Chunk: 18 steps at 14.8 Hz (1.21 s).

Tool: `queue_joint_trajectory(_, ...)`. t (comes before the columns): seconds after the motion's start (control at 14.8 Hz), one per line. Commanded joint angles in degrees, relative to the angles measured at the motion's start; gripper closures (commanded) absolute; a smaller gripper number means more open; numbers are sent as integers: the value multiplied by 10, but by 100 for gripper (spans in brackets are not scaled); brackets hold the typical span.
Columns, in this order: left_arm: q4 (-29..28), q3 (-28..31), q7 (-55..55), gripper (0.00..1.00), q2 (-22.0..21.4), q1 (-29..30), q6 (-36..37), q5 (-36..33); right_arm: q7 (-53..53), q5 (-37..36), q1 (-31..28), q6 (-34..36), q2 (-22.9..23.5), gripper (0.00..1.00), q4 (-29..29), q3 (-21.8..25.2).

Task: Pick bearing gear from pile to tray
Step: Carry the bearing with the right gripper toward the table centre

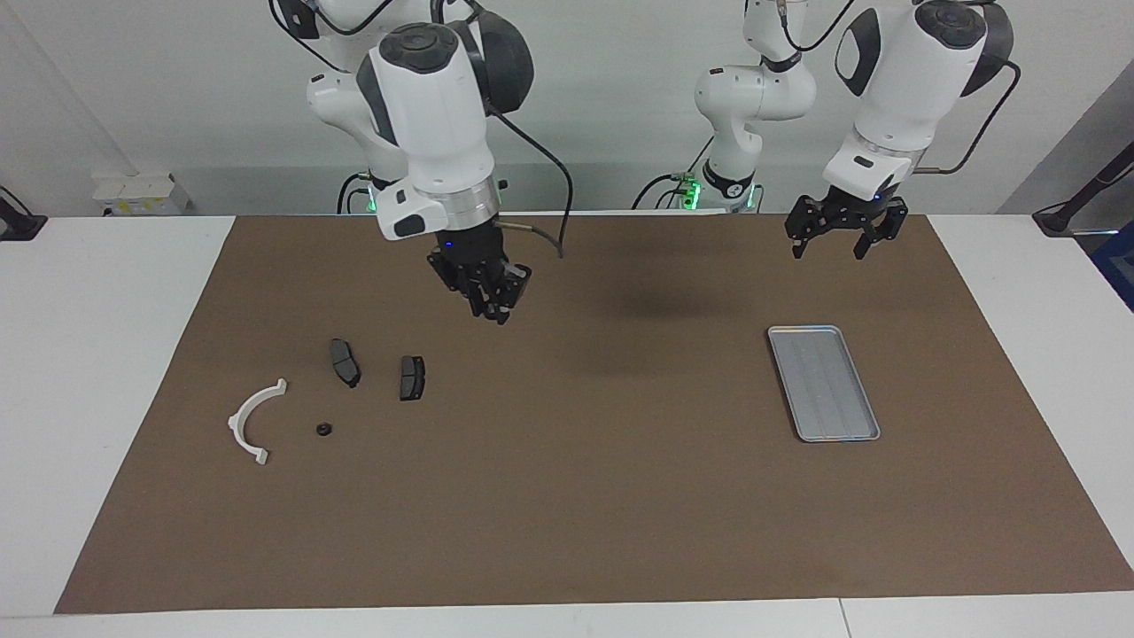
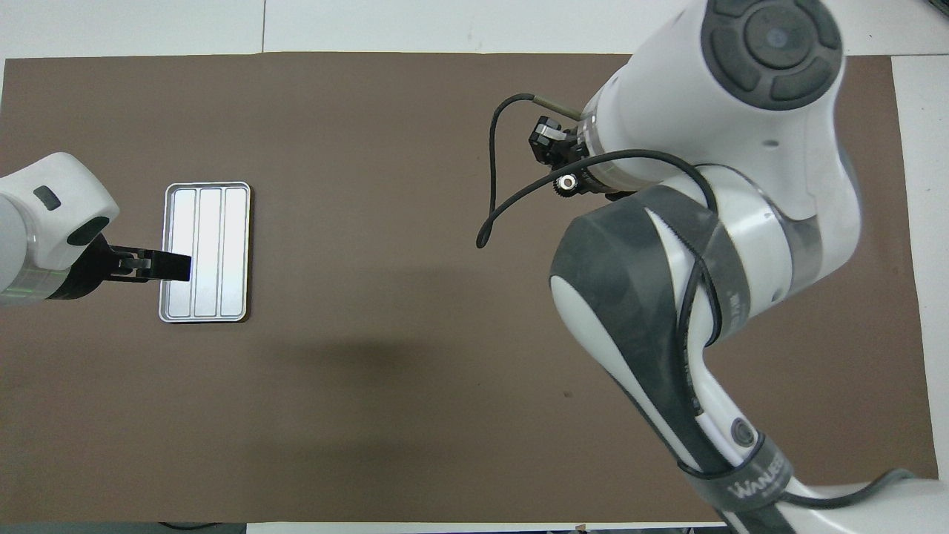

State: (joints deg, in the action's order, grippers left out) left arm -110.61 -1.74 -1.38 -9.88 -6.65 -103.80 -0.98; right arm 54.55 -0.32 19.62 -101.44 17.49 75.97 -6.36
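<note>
A flat brown mat [image 1: 567, 496] covers most of a white table [image 1: 80, 301], and on it, toward the right arm's end, lies a loose pile of small parts: a white curved plastic bracket [image 1: 252, 420], two dark grey pad-shaped plates [image 1: 345, 361] [image 1: 412, 377] lying close together, and one tiny black round piece [image 1: 324, 430] between the bracket and the plates, a little farther from the robots than either plate. The right gripper [image 1: 494, 306] hangs in the air over bare mat beside the plates, touching none of them; whether its fingers are apart or together cannot be told, and nothing can be made out in them. Well apart, toward the left arm's end, sits a shallow silver-grey metal tray [image 1: 824, 383] with rounded corners, a raised rim and a faintly ribbed floor, with nothing in it. The left gripper [image 1: 831, 250] waits raised above the mat, near the tray's end that lies nearer the robots, its two black fingers spread apart and holding nothing. A wide stretch of open mat separates the pile from the tray, and the mat's edges lie well clear of both.
</note>
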Motion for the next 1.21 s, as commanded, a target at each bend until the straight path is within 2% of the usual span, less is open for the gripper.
queue_joint_trajectory(0.0, -20, -1, 8, 0, -15, 8, -15, -8, 47, 13, 30, 13, 4, 100, -14, 1)
queue_joint_trajectory(0.27, -23, -1, 4, 0, -15, 9, -17, -8, 101, 2, 89, 9, 4, 100, -13, 2)
queue_joint_trajectory(0.74, -20, 0, 6, 0, -14, 17, -16, -9, 159, -48, 140, 1, 22, 100, 19, 2)
queue_joint_trajectory(0.94, -22, 0, 6, 0, -15, 17, -16, -10, 185, -56, 152, -43, 34, 100, 63, 2)
queue_joint_trajectory(1.15, -23, 0, 7, 0, -15, 17, -19, -9, 189, -56, 153, -116, 29, 100, 138, 2)
